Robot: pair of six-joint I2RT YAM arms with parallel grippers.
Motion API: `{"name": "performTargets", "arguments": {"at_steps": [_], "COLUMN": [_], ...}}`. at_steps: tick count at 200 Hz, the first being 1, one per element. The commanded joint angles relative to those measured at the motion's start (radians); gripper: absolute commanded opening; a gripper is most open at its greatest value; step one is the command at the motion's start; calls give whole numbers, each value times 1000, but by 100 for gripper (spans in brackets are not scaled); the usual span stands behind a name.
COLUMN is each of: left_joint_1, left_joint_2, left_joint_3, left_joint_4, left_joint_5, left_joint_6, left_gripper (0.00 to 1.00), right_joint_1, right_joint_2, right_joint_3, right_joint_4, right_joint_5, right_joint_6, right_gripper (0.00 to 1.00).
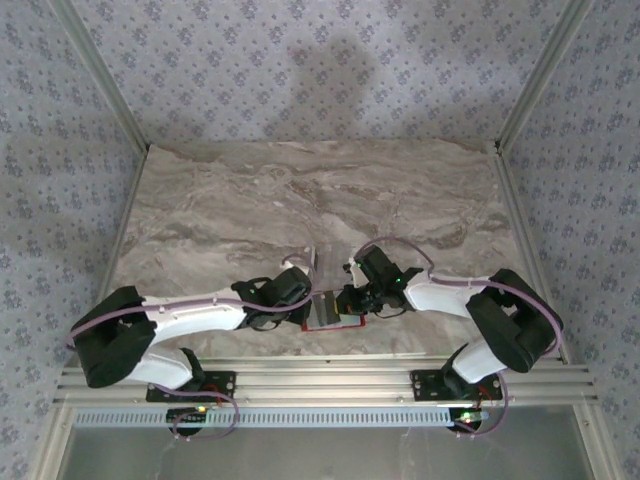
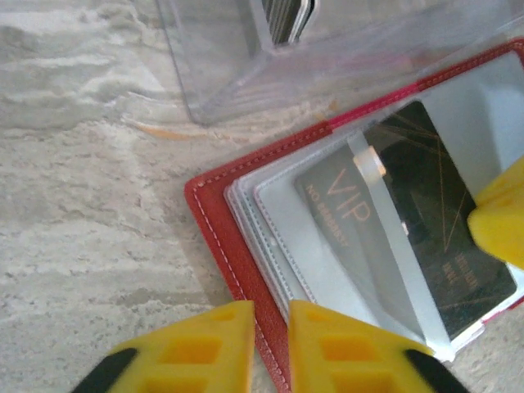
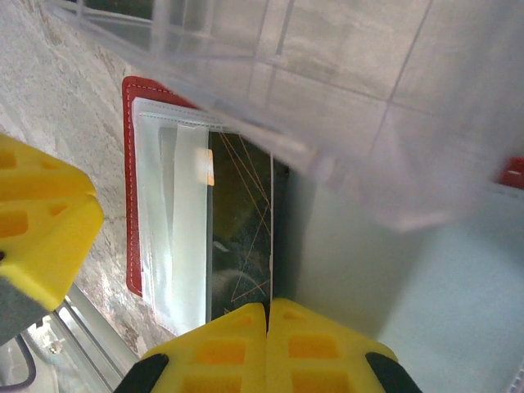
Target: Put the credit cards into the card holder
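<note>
My right pincer (image 3: pixel 266 315), shut, sits at the near end of the thin dark card (image 3: pixel 241 237) — long axis straight ahead into the red bifold wallet (image 3: pixel 131 188) — left pincer (image 2: pixel 270 336) closing on its cover.

Top view: we find the marble table (image 1: pixel 300 190) bare across the upper half. Lower centre, the clear box (image 2: pixel 246 74) stands just beside the card holder (image 1: pixel 325 312), hemmed between left gripper (image 2: pixel 270 315) and right gripper (image 3: pixel 267 315).
</note>
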State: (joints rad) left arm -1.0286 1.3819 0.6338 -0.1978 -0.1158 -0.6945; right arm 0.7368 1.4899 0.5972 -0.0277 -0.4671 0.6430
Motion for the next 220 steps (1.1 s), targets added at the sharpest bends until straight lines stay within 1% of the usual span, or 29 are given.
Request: {"name": "performTargets", "arguments": {"at_steps": [1,9,26,62,91,127,155,164,173,220], "left_joint_1": [8,7,6,1,-4,-12,-21,-21,-21,-21], "left_joint_2": [35,49,75,122,131,127,128,127,125,115], "left_joint_3": [-2,-3,-10,-22,-20,-20,-19,-20,-23,-37], "left_joint_4": [36,43,61,100,111,116,117,114,110,101], "left_joint_5": [30,35,43,57,57,54,51,46,39,15], "left_joint_6": [-5,-6,-9,-20,-26,-34,-41,-43,-45,-51], "left_gripper": [8,5,3,1,1,2,2,2,2,3], "right_joint_1": [11,13,17,42,75,126,155,156,157,165], "right_joint_2": [20,20,20,20,21,29,36,33,24,-86], "right_joint_3": [9,9,9,19,34,36,49,53,58,62], "right_joint_4": [-15,-12,-10,3,16,70,73,58,31,-142], "right_joint_5": [26,27,28,37,55,111,147,156,173,291], "right_joint_6": [5,6,11,26,51,99,104,102,97,91], "right_gripper": [0,0,0,0,0,0,3,4,8,34]}}
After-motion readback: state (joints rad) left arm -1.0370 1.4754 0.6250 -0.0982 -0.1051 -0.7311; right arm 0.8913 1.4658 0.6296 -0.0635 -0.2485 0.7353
